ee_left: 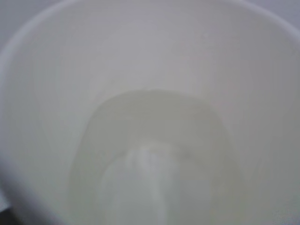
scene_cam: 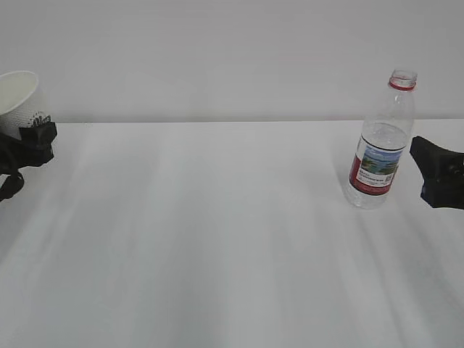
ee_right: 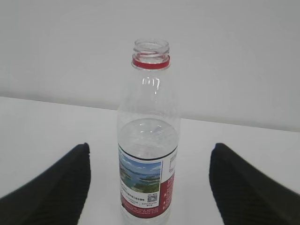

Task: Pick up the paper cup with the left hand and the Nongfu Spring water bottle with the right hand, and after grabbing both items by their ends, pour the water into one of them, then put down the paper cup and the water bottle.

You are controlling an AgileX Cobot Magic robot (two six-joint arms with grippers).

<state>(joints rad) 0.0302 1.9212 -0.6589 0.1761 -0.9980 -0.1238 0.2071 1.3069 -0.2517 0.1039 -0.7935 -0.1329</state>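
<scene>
Exterior view: the Nongfu Spring water bottle (scene_cam: 380, 141) stands upright on the white bench (scene_cam: 217, 239), long axis vertical, uncapped mouth pointing up, water level near mid-height. The right gripper (scene_cam: 437, 174) sits just beside the bottle on its right, apart from it and grasping nothing. Far to the left of the bottle, at the frame edge, the paper cup (scene_cam: 17, 98) is held in the left gripper (scene_cam: 32, 141), which is clamped on the cup's lower wall; the cup appears raised clear of the bench, rim up, axis tilted slightly. Left wrist view: the frame is filled by the cup interior (ee_left: 150, 112); a pale pool, probably the water (ee_left: 154, 159), lies in the bottom, so pouring appears done and set-down remains for the cup. The gripper fingers are barely visible here, only a dark bit at the bottom left corner. Right wrist view: the bottle (ee_right: 149, 140) stands centred between the two dark fingers (ee_right: 51, 187), with clear gaps on both sides; the jaws stand spread and released. Risks, as judgement: the open bottle is tall and light, so a sideways brush from a finger during any move could tip it and spill water across the bench. The cup holds liquid; a fast or tilted descent could slop it over the rim, and excess squeeze could buckle the thin wall.
</scene>
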